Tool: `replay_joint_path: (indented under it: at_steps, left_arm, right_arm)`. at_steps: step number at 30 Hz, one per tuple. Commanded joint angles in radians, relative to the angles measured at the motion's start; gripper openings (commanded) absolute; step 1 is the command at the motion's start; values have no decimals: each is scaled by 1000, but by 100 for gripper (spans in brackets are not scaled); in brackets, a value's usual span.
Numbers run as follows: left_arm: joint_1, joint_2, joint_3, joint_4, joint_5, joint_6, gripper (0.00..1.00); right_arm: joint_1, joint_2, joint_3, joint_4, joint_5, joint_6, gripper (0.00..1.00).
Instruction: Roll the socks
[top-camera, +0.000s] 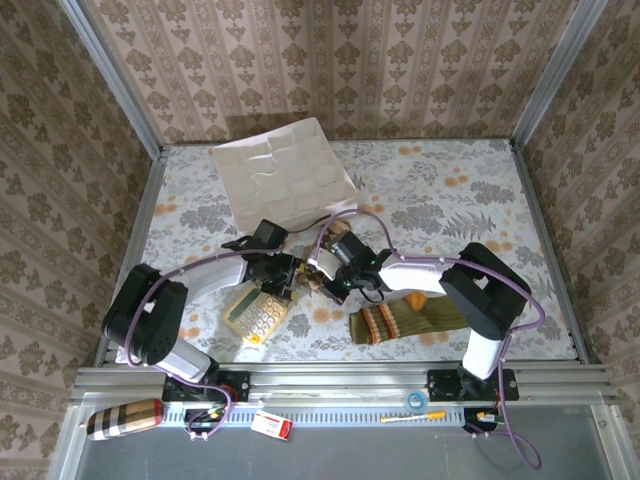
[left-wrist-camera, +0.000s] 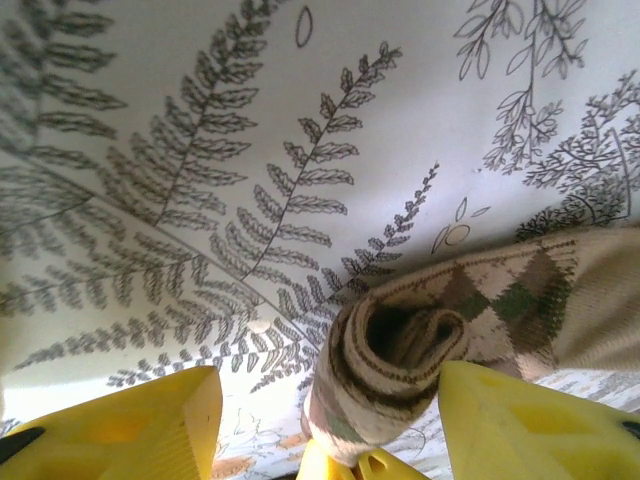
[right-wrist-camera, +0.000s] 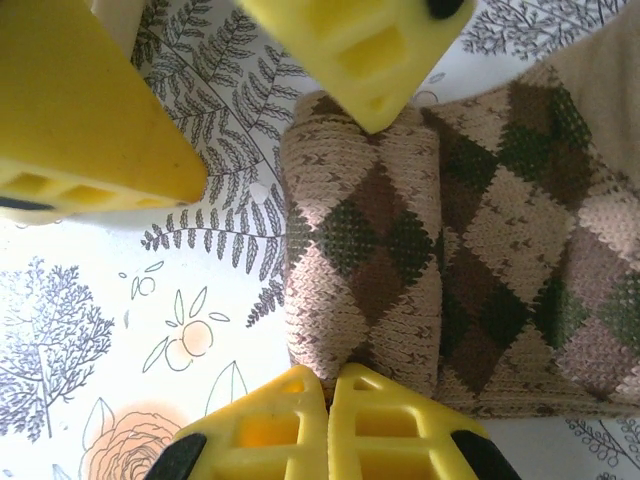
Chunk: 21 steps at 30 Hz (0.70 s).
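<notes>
The brown-and-tan argyle sock (right-wrist-camera: 360, 250) lies on the patterned table, partly rolled into a tube (left-wrist-camera: 400, 350), its unrolled part (right-wrist-camera: 530, 250) flat to the right. My left gripper (left-wrist-camera: 330, 420) is open, its yellow fingers (left-wrist-camera: 130, 425) on either side of the roll's end, not squeezing it. Opposite, my right gripper (right-wrist-camera: 328, 375) is shut, pinching the roll's edge at its tips. From above, both grippers, left (top-camera: 290, 272) and right (top-camera: 325, 280), meet at the sock (top-camera: 311, 285) mid-table. The olive green sock (top-camera: 405, 320), with its striped cuff, lies flat near the front.
A yellow calculator (top-camera: 256, 315) lies just in front of the left gripper. A white moulded tray (top-camera: 283, 172) sits at the back left. Patterned walls close in the table on three sides, and the metal rail (top-camera: 330, 378) runs along the near edge.
</notes>
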Motion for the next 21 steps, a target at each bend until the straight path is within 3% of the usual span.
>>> replay_joint_path:
  at_steps: [1,8,10,14,15,18,21]
  left_arm:
    - [-11,44,30,48,6,19,59]
    - [-33,106,51,101,5,25,56]
    - [-45,113,48,80,9,18,44]
    - [-64,123,60,-54,25,2,5]
    - [-67,125,64,-95,30,-1,0]
    - [-73,124,78,-223,44,-14,0]
    - [-75,121,103,-311,43,-17,0]
  right_arm:
    - [-37,63,11,-168,-115,72,0]
    - [-89,95,28,-188,-208,120,0]
    - [-101,101,31,-194,-225,124,0]
    - [-102,83,29,-191,-231,105,0]
    - [-99,72,22,-183,-220,99,0]
    - [-74,-26,-50,-90,-152,53,8]
    - [10,-196,-195,84,63,-55,22]
